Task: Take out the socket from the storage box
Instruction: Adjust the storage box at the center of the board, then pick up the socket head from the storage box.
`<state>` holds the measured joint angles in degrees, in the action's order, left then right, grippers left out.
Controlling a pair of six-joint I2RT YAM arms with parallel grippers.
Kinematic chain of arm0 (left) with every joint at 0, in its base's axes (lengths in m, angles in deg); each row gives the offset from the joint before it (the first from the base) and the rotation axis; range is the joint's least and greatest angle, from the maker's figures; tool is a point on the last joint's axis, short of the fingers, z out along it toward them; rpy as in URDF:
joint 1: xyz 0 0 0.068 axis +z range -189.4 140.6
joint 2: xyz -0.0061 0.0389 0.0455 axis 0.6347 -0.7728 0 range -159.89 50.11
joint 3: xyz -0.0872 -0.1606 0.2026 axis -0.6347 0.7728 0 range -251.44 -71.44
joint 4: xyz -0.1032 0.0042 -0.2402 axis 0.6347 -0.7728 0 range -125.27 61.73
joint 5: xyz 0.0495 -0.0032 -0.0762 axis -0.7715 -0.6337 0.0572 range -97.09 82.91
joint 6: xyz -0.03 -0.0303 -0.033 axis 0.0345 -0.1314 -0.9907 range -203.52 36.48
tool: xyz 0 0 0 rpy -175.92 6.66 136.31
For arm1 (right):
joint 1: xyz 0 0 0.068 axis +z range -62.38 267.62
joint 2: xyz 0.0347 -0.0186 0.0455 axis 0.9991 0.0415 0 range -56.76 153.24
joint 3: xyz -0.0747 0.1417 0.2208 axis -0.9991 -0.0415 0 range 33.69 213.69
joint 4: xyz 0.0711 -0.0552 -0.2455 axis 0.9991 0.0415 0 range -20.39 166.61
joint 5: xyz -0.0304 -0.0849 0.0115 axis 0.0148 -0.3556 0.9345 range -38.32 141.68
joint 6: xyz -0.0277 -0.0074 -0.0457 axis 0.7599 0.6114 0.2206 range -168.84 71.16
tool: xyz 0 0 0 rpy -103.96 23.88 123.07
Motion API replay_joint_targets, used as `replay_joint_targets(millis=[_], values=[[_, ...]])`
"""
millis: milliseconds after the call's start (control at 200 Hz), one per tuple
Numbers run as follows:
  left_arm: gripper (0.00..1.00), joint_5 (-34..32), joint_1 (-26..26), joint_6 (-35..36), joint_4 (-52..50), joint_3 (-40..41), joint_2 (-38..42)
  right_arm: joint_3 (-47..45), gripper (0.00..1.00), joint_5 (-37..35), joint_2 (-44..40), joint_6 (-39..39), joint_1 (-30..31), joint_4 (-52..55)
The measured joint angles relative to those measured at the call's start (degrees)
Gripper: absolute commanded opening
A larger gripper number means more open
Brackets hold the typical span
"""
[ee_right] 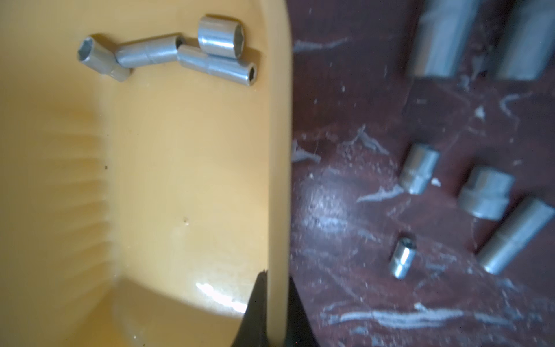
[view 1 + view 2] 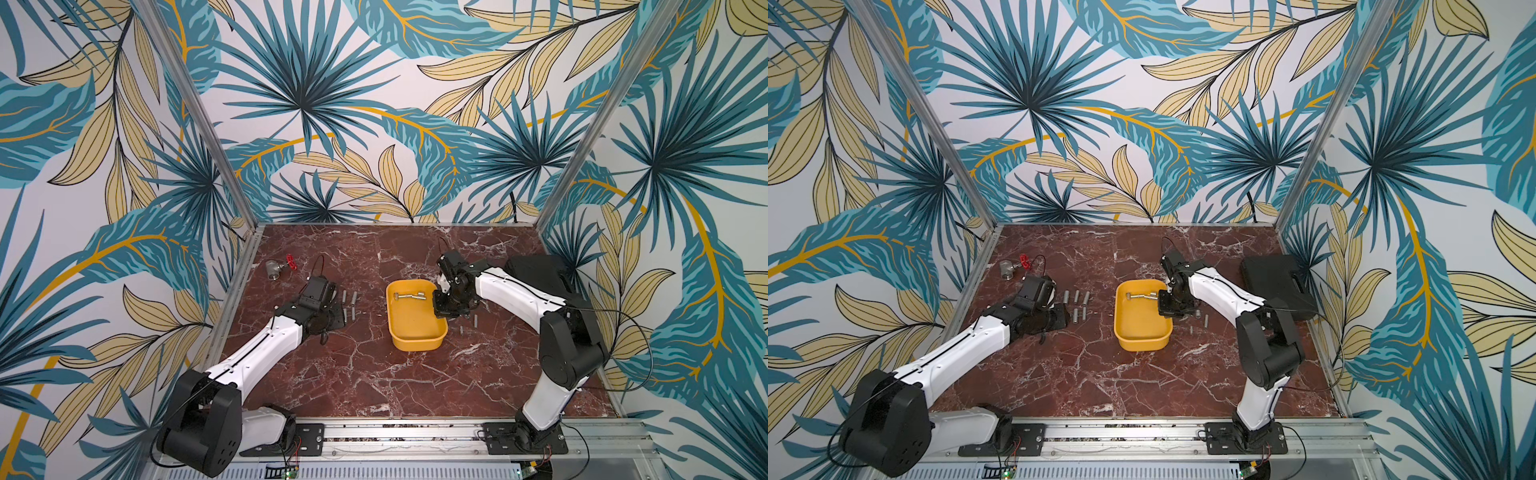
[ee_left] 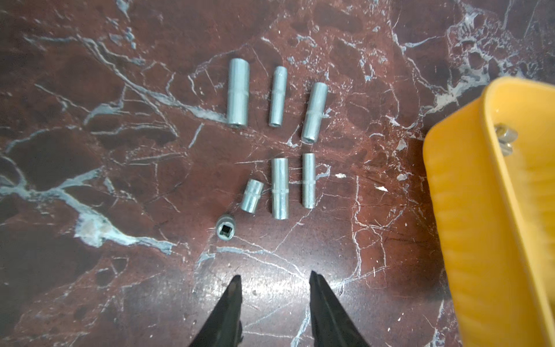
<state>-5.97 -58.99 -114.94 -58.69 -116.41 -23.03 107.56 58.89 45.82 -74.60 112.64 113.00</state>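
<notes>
- Basically mid-task: four small silver metal sockets lie loose on the floor of the shallow yellow plastic tray. They are bunched at its far end, touching one another.
- Grip: the right gripper is clamped on the tray's side wall, one finger inside and one outside. It reads as a hold to move the tray, not a pick.
- Free arm: the left gripper hovers over the red marble tabletop, jaws apart, nothing between them. The seven silver sockets laid in rows just ahead of it are outside the tray.
- Relation: the tray's sockets sit near the right gripper, close to the wall it holds, but not touching it. They are well apart from the left gripper, beyond the tray's other wall.
- Next, judged: the right gripper must let go of the wall, drop in at the far end and single out one socket. The touching pile makes a clean pinch tricky.
</notes>
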Motion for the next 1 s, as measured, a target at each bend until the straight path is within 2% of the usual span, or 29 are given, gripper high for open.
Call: replay_joint_targets(millis=[70, 160, 356, 516, 776, 997], values=[[0.4, 0.0, -0.3, -0.2, 0.1, 0.0, 0.0, -0.7, 0.0, -1.0, 1.1, -0.2, 0.0, -4.2], [0.4, 0.0, -0.8, -0.6, 0.1, 0.0, 0.0, -0.8, 0.05, -2.0, 2.1, -0.2, 0.1, -8.1], [0.4, -0.3, -1.6, -1.5, 0.0, 0.0, 0.0, -1.3, 0.27, -3.0, 2.6, 0.1, 0.1, -9.7], [0.4, -0.7, -2.3, -1.7, -0.1, 0.0, -0.3, -1.5, 0.38, -3.6, 1.8, 1.6, 0.1, -8.3], [0.41, -1.6, -3.9, -2.2, -1.0, -0.1, -0.9, 5.1, 0.4, -5.7, -2.9, 6.7, 0.1, -3.7], [0.41, -2.3, -4.8, -2.8, -1.1, -0.1, -0.9, 14.4, 0.37, -6.4, 1.5, 13.2, 0.1, -3.4]])
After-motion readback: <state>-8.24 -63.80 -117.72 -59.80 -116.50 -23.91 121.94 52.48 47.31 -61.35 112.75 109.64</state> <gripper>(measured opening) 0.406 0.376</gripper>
